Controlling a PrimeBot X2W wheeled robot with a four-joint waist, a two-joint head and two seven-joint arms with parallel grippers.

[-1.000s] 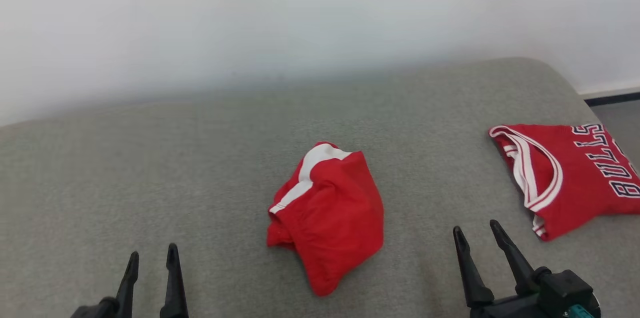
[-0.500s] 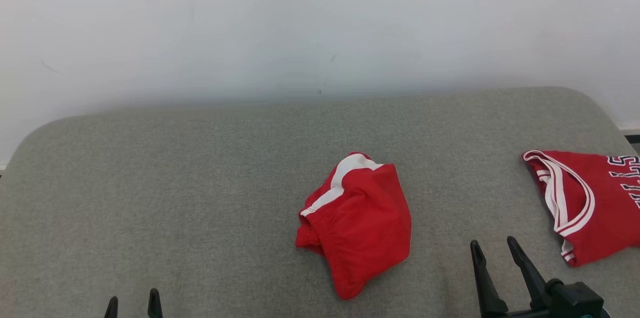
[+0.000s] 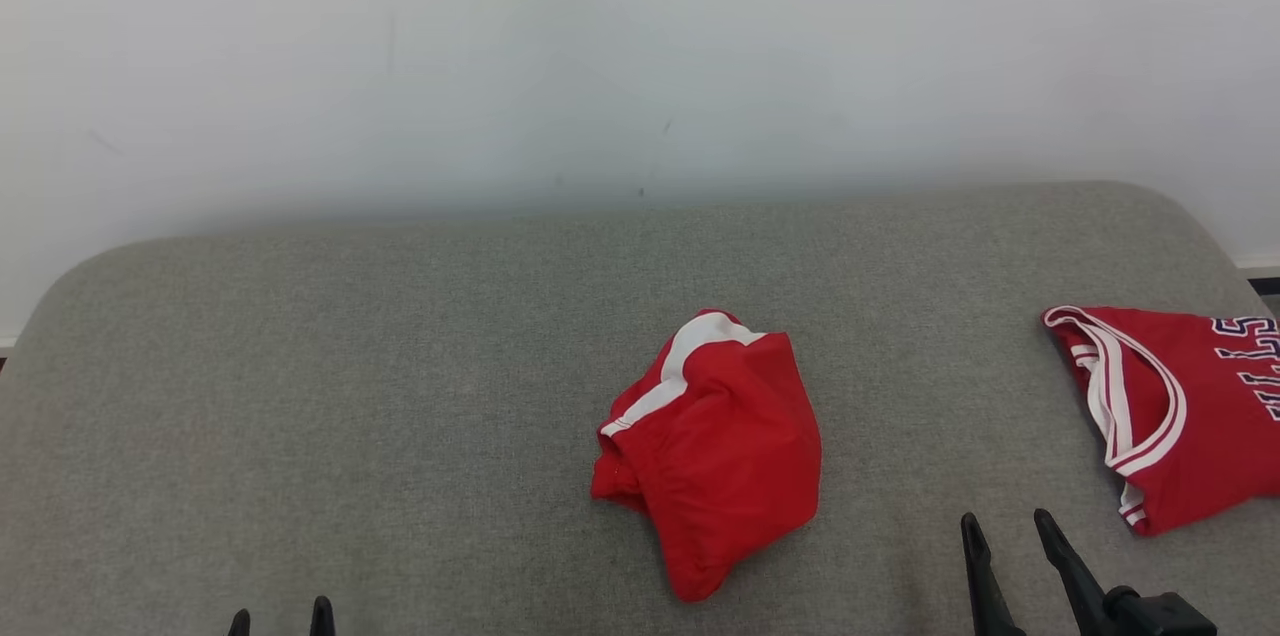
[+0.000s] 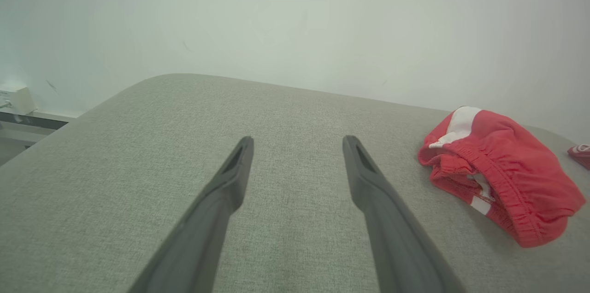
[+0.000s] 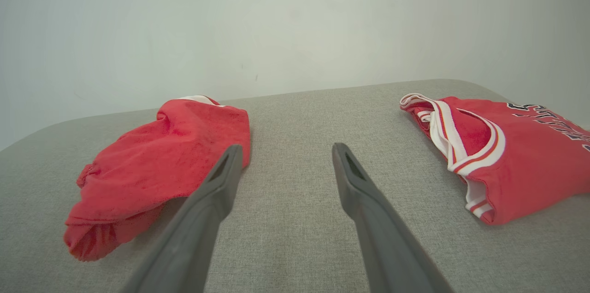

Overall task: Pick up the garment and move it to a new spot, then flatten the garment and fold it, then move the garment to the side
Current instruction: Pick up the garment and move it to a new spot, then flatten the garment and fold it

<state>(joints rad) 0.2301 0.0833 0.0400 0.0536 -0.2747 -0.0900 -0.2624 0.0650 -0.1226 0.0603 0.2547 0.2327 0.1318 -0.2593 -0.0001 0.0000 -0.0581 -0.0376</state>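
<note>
Red shorts (image 3: 715, 451) lie crumpled on the surface (image 3: 400, 366); left pincer (image 3: 280, 614) and right pincer (image 3: 1005, 518) gape wide. Pickup looks next: reach, pinch fabric.

1. The crumpled shorts (image 3: 715, 456) lie on the padded table (image 3: 350, 366), between the two grippers and a little beyond their fingertips.
2. From the left gripper (image 3: 280, 612), the shorts sit ahead and to the right, well apart from its fingers.
3. From the right gripper (image 3: 1005, 519), the shorts lie ahead and left, near its left finger. The jersey (image 3: 1190, 416) lies ahead and right on the same table, apart from the shorts.
4. The wall (image 3: 600, 46) stands behind the table's far edge, beyond all the fingertips.
</note>
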